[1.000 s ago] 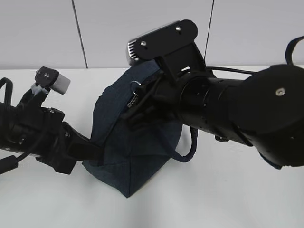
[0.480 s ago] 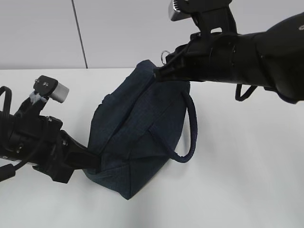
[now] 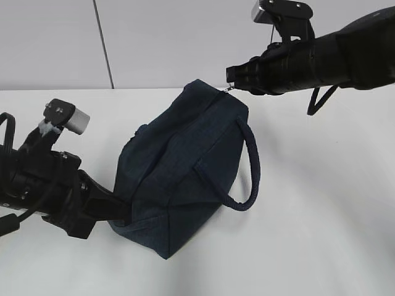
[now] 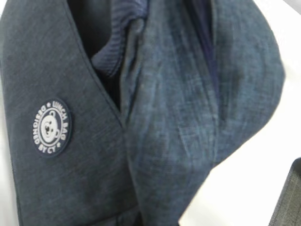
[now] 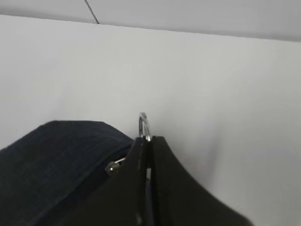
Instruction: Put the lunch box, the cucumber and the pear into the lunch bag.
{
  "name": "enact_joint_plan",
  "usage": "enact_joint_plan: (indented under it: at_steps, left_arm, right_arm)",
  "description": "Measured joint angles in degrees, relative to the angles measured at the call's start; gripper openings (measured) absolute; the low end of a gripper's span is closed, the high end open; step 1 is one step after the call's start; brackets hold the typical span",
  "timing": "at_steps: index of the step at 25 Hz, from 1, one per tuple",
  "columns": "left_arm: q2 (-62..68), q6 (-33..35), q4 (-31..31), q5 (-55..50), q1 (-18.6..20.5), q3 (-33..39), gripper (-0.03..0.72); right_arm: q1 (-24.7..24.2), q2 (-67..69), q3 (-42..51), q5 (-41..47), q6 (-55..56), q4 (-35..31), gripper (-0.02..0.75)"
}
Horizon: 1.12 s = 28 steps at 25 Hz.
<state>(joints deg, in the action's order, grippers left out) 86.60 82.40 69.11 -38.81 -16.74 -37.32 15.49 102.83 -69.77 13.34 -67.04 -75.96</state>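
The dark navy lunch bag (image 3: pixel 179 166) lies tilted on the white table, its looped handle (image 3: pixel 250 166) hanging to the right. My left gripper (image 3: pixel 117 209) is clamped on the bag's lower left corner; in the left wrist view bag fabric (image 4: pixel 164 122) fills the frame and hides the jaws. My right gripper (image 3: pixel 233 79) is shut on the metal ring pull (image 5: pixel 144 123) at the bag's top far end (image 5: pixel 56 160). The zipper line along the top looks closed in the exterior view. The lunch box, cucumber and pear are out of view.
A round bear logo badge (image 4: pixel 51 127) is on the bag's side. The white table (image 3: pixel 321 234) spreads to the right and front of the bag. A grey wall (image 3: pixel 185 37) stands behind. The right arm (image 3: pixel 333 55) reaches in from the upper right.
My right gripper has moved up and to the right along the bag's top with the ring pull in it, uncovering the bag. The left arm has hardly moved.
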Motion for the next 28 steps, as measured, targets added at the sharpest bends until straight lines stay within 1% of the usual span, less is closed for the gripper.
enact_joint_plan:
  at_steps: [5,8,17,20,22,26,27,28]
  left_arm:
    - [0.0,0.0,0.0,0.75,0.0,0.0,0.004]
    - [-0.02,0.0,-0.06,1.08,0.0,0.0,0.004]
    - [-0.02,-0.05,-0.12,1.81,0.0,0.0,0.004]
    - [-0.02,-0.78,-0.19,1.86,0.0,0.01,0.02]
    - [-0.02,-2.04,-0.68,1.97,0.0,0.06,0.087]
    - [-0.02,-4.41,-1.32,1.22,0.0,0.23,0.298]
    - [-0.23,-5.0,-1.57,0.97,0.0,0.23,0.328]
    - [-0.6,-5.96,-1.96,0.89,-0.05,0.23,0.349]
  right_arm:
    - [-6.45,6.23,-4.13,12.93,0.0,-9.87,0.0]
    - [-8.78,10.19,-4.89,17.9,0.0,-14.39,0.0]
    - [-9.36,14.57,-5.01,20.2,-0.16,-19.01,0.0]
    - [-9.45,14.69,-5.49,21.29,-3.88,-19.55,0.013]
    - [-9.71,14.33,-6.05,21.79,-6.35,-19.54,0.094]
    - [-9.92,11.43,-6.65,21.79,-8.24,-19.54,0.392]
    - [-9.92,10.61,-6.74,21.79,-8.62,-19.54,0.455]
    - [-9.92,9.77,-6.74,21.79,-8.88,-19.2,0.49]
